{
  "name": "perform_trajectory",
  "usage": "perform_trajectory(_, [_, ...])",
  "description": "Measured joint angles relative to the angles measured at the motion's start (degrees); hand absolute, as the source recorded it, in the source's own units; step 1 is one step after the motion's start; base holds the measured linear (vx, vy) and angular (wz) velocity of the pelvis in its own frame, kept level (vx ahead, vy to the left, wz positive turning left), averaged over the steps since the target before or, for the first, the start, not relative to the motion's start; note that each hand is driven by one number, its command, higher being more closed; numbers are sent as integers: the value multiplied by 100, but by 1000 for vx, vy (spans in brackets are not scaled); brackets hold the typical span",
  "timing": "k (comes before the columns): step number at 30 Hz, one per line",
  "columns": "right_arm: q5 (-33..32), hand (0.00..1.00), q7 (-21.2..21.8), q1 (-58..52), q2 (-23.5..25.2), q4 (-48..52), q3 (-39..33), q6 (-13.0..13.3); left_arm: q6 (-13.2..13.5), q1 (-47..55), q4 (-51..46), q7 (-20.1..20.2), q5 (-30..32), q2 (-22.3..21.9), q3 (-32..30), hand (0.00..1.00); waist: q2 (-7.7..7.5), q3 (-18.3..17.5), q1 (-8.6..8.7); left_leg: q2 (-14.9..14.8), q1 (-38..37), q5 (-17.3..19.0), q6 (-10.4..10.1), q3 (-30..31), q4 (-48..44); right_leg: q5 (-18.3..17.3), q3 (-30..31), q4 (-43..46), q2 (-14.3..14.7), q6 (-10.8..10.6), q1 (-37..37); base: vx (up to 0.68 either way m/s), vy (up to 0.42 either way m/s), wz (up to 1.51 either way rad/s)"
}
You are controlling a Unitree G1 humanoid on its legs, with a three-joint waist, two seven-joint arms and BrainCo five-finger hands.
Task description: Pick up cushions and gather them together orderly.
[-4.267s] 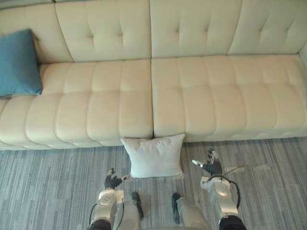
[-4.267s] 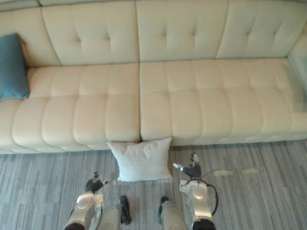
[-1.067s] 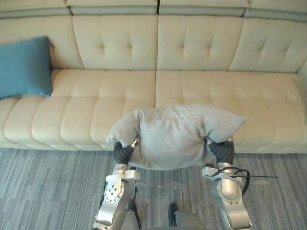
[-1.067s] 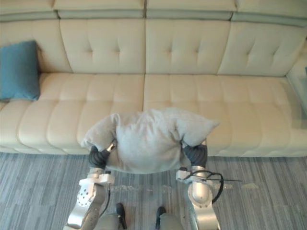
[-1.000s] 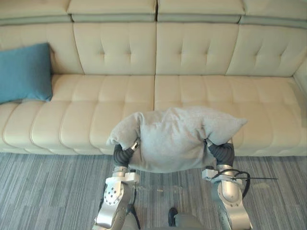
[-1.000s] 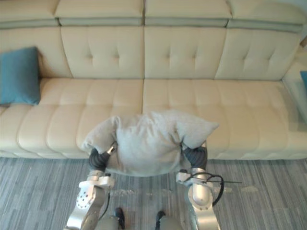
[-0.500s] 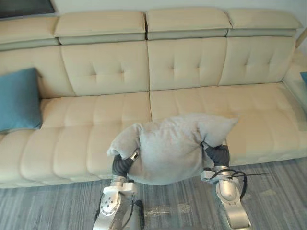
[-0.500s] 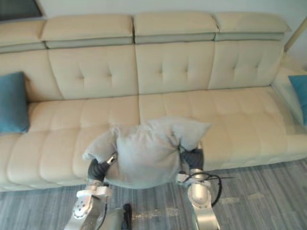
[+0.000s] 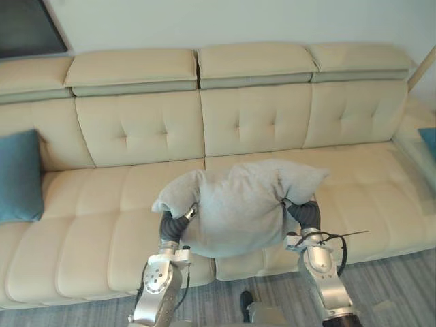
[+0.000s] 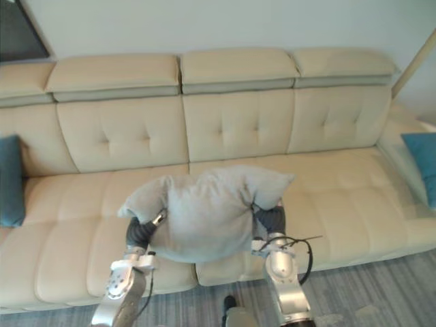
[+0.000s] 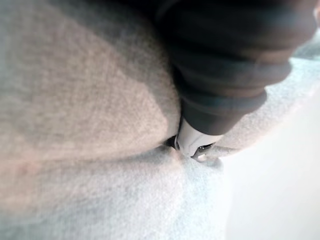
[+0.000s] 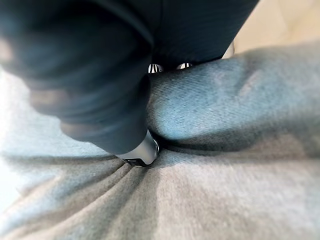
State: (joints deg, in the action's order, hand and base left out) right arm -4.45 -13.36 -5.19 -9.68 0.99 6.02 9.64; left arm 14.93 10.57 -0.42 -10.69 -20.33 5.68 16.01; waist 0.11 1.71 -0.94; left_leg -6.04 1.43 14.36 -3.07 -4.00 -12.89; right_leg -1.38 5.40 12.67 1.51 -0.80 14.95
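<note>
L hand (image 9: 172,228) and R hand (image 9: 306,214) carry the grey cushion (image 9: 235,204) between them, above the front of the sofa (image 9: 136,129) seat, approx. mid-sofa. Both hands are sunk into its sides, so can't tell if they clutch or press flat. Blue cushion (image 9: 17,177) leans at the sofa's left end, 2nd blue cushion (image 10: 422,163) at far right.

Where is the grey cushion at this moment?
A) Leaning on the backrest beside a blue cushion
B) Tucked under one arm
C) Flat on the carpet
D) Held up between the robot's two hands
D: the grey cushion is raised in front of the cream sofa, with the left hand and the right hand pressed in at opposite sides; the blue cushion sits apart at the sofa's left end.
</note>
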Motion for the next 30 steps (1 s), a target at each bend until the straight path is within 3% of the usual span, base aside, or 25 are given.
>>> perform_trajectory(4, [0, 100, 38, -18, 20, 284, -166, -3, -2, -23, -5, 102, 1, -15, 83, 100, 2, -13, 13, -27, -33, -94, -140, 128, 274, 204, -45, -365, 29, 0, -108, 8, -4, 7])
perform_trajectory(13, [-13, 100, 143, 3, 254, 301, -248, -4, -2, -23, -160, 37, 7, -30, -28, 100, 7, -110, -77, 267, 264, -332, -13, 307, 478, 906, -116, -1579, -287, -136, -397, -16, 66, 12])
perform_trajectory(18, [-14, 100, -35, 627, 369, 274, -133, -4, 0, -494, -339, -387, 162, -103, -296, 100, 9, -104, -154, 355, 726, -473, -30, 379, 466, 1091, -197, -1722, -400, -133, -53, -50, 33, 13])
perform_trajectory(24, [-122, 100, -517, 2090, 545, 191, -198, 27, 106, -2243, -275, -1296, 565, -127, -616, 100, 17, -86, -274, 350, 1435, -659, -134, 424, 366, 1222, -326, -1618, -453, -73, 639, -61, -4, 11])
perform_trajectory(29, [-327, 100, -921, 3616, 494, -462, -604, 97, 222, -4317, 794, -1817, 677, 311, -608, 100, 34, 11, -290, 318, 1973, -860, -239, 496, 389, 1359, -380, -1588, -469, -5, 1170, -83, -53, 14])
perform_trajectory(30, [-403, 100, -992, 4009, 469, -627, -745, 122, 228, -4854, 1152, -1892, 675, 401, -611, 100, 60, 166, -308, 319, 2071, -911, -256, 523, 435, 1388, -390, -1589, -471, 5, 1233, -96, -63, 8])
